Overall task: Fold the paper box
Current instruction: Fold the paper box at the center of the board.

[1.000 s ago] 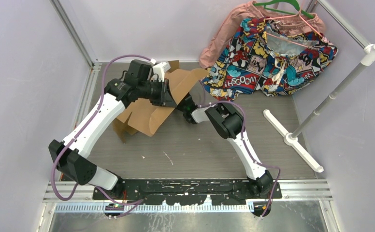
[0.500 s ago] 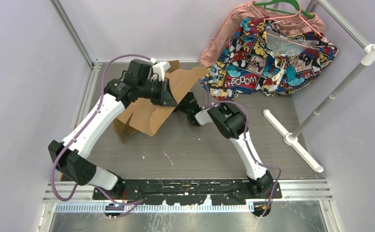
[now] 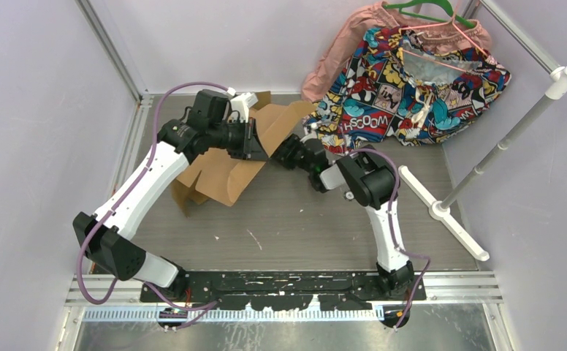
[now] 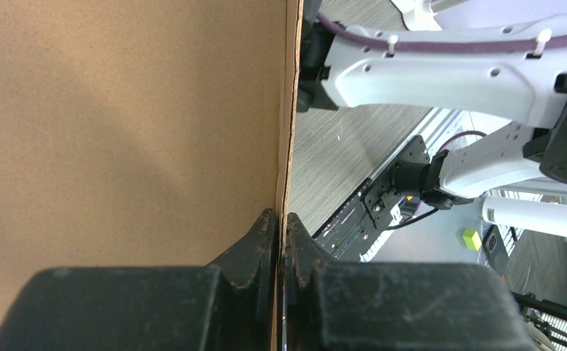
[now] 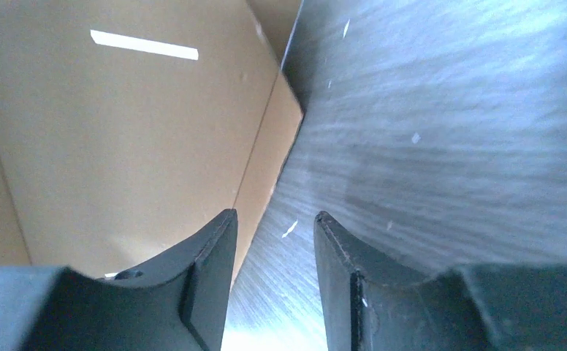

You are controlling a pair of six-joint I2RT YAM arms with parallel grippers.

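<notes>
The paper box [image 3: 222,172] is a brown cardboard sheet lying at the back left of the table, with one flap [image 3: 277,121] raised. My left gripper [image 3: 257,144] is shut on that flap's edge. In the left wrist view its jaws [image 4: 281,219] pinch the thin cardboard edge, and the brown panel [image 4: 120,110] fills the left half. My right gripper [image 3: 280,155] hovers low by the box's right edge. In the right wrist view it [image 5: 275,219] stands open with only table between the fingers, and cardboard [image 5: 120,124] lies just left of the left finger.
A comic-print cloth [image 3: 405,80] and a pink garment [image 3: 339,51] are piled at the back right under a green hanger [image 3: 419,9]. A white rack foot [image 3: 441,208] with a slanting pole [image 3: 514,131] stands on the right. Metal frame rails [image 3: 131,139] border the grey table.
The right arm's elbow has swung to the right, and its gripper has shifted the same way. The left arm and the cardboard have stayed still.
</notes>
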